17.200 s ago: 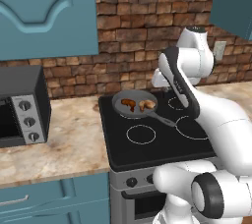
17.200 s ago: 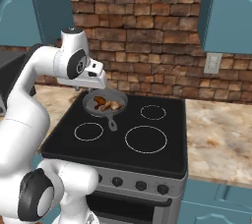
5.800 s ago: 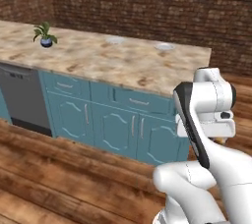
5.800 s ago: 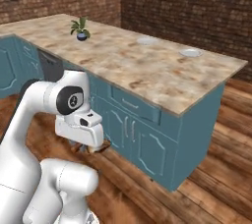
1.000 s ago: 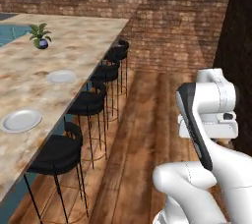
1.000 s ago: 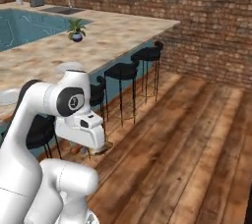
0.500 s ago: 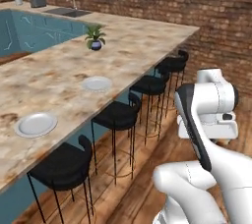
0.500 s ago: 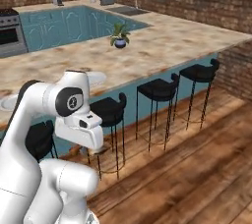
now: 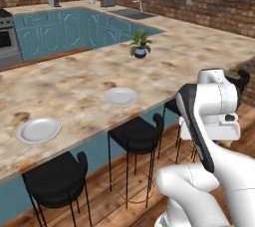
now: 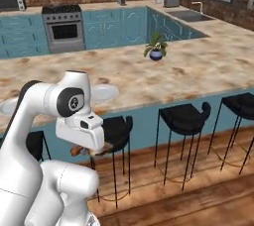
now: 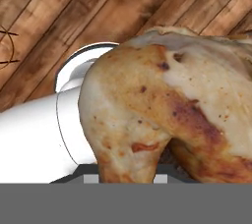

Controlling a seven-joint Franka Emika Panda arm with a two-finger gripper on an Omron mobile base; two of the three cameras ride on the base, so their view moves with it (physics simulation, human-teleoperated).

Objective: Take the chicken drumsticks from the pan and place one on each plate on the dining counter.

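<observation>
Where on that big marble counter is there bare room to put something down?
The dining counter is mostly bare: wide patches between the two plates, and beyond the potted plant. Nothing is crowded; both plates are bare.

The big table (image 9: 74,84) has lots of bare top. Two plates (image 9: 39,130) (image 9: 121,96) lie near its front edge, well apart, with open top between them. A small potted plant (image 9: 140,45) stands farther back, past the plates, and it is the only tall thing on the top. Black stools (image 9: 137,134) (image 9: 55,180) stand in a row against the table's front side, below the edge, with wood floor (image 10: 198,190) open in front of them.
</observation>
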